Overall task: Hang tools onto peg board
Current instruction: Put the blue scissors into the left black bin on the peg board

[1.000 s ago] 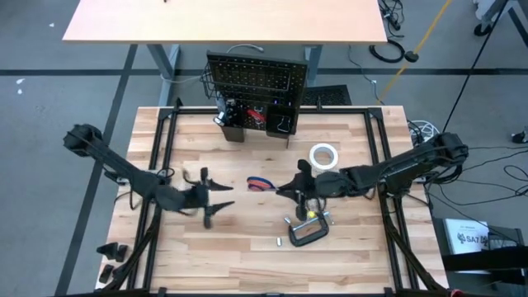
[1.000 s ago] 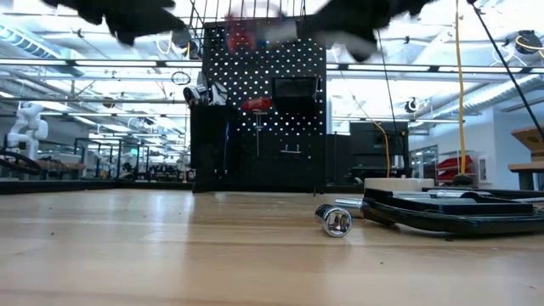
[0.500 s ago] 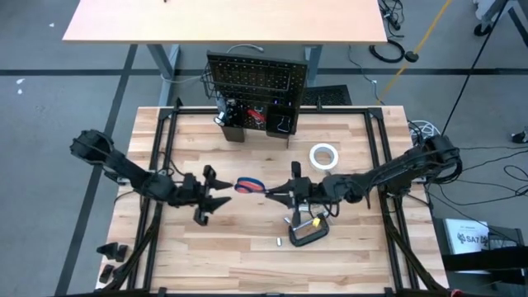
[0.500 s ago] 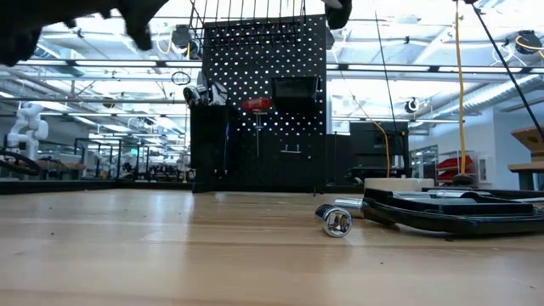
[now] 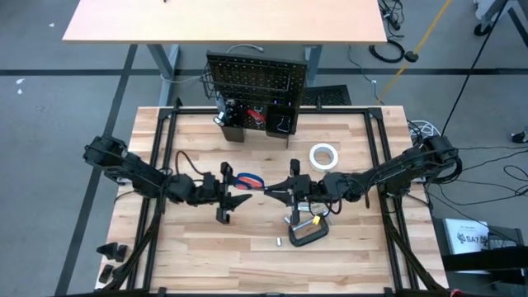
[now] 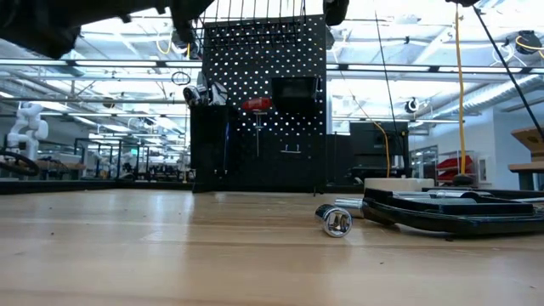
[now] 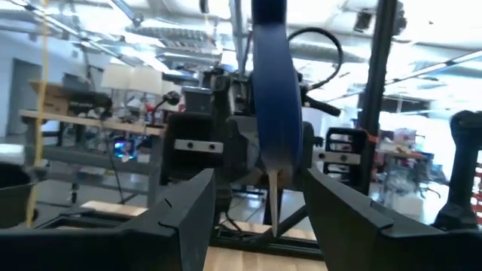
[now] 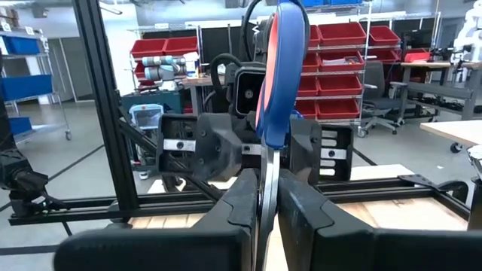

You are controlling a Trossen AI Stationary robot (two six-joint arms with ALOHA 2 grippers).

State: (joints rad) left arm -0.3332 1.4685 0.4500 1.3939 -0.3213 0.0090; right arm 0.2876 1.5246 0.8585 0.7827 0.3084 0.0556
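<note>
The scissors point(image 5: 247, 182) hang in mid-air between both sets of jaws, above the surface and well short of the peg board point(image 5: 256, 78). The right gripper point(image 5: 283, 194) jaws are pinched tight on the blades, handles poking toward the left gripper point(image 5: 233, 192), whose jaws are spread wide around them. Handoff looks risky: if the right lets go before the left clamps, they'll probably drop.

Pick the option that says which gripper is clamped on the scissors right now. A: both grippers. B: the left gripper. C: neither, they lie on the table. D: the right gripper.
D: the right gripper is shut on the blades of the scissors, while the left gripper stands open around the handles, its fingers apart and not closed on them.
</note>
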